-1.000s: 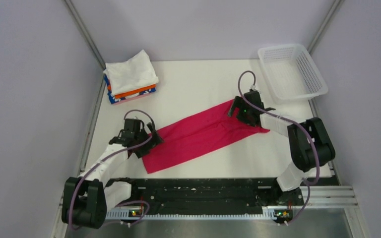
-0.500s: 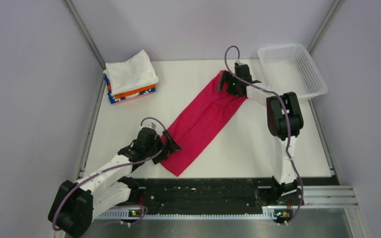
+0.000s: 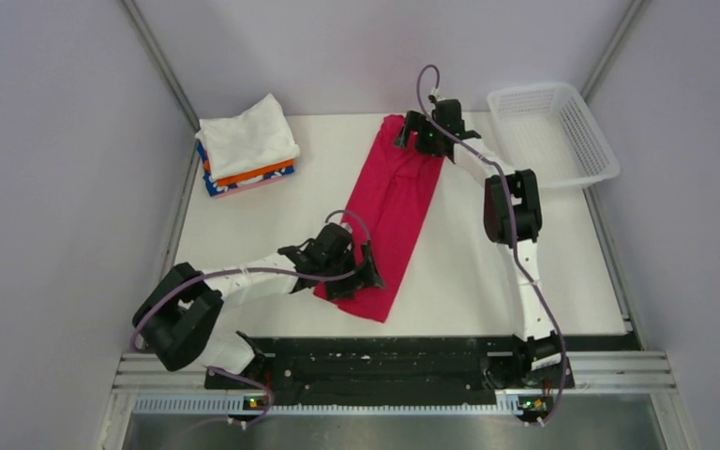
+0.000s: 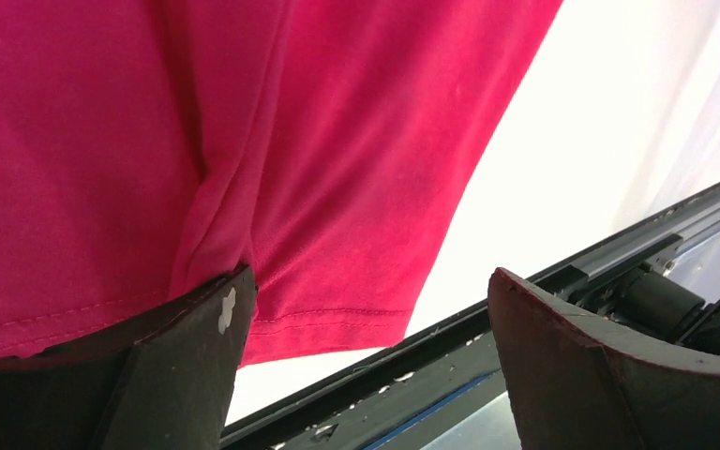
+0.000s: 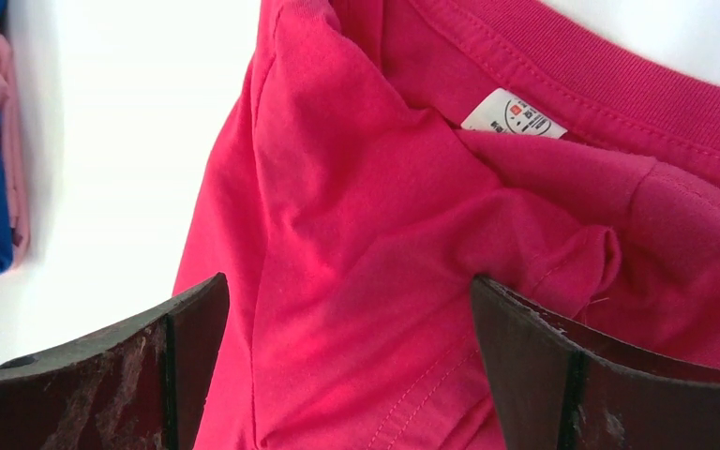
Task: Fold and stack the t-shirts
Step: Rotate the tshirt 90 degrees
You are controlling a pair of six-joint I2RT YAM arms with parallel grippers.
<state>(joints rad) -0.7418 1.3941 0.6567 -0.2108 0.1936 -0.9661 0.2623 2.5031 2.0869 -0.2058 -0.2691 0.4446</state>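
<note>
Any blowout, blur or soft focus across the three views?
Top external: even light, no glare, sharp throughout. Left wrist: table blown out white, shirt hem stitching crisp. Right wrist: table blown out too, tag and seams in focus, no motion blur.

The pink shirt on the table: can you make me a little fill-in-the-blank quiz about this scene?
1. The neck tag of the crimson-pink t-shirt shows in the ___ wrist view.
2. The folded stack has a ___ shirt on top.
3. The mesh basket sits at the far ___ corner of the table.
4. The left gripper and right gripper both have jaws standing ___.
Missing words: right; white; right; open.
</note>
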